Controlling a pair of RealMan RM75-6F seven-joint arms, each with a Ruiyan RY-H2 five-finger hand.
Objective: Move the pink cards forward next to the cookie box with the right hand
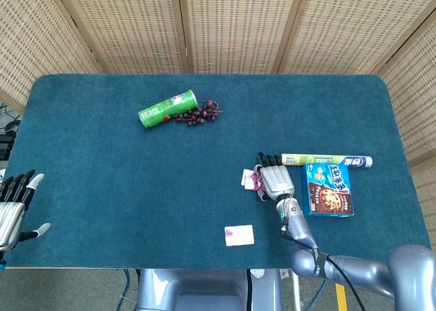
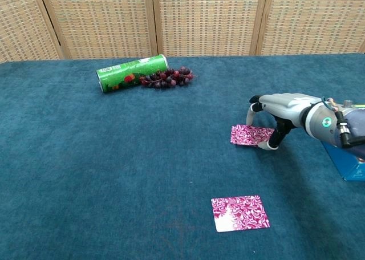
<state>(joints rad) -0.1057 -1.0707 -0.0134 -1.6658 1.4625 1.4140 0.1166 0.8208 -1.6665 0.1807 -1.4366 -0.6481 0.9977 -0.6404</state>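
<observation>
A stack of pink patterned cards (image 1: 251,180) (image 2: 251,135) lies on the blue table, just left of the cookie box (image 1: 327,189) (image 2: 349,167). My right hand (image 1: 274,178) (image 2: 283,109) arches over the cards' right part and grips them, with the thumb at their near edge and the fingers curled down on the far side. A single pink card (image 1: 239,235) (image 2: 240,212) lies alone nearer the front edge. My left hand (image 1: 15,205) hangs at the table's front left corner, fingers apart and holding nothing.
A yellow-green tube (image 1: 327,161) lies right behind the cookie box. At the back left a green can (image 1: 167,108) (image 2: 132,73) lies on its side beside a bunch of dark grapes (image 1: 199,113) (image 2: 168,77). Wicker screens stand behind the table.
</observation>
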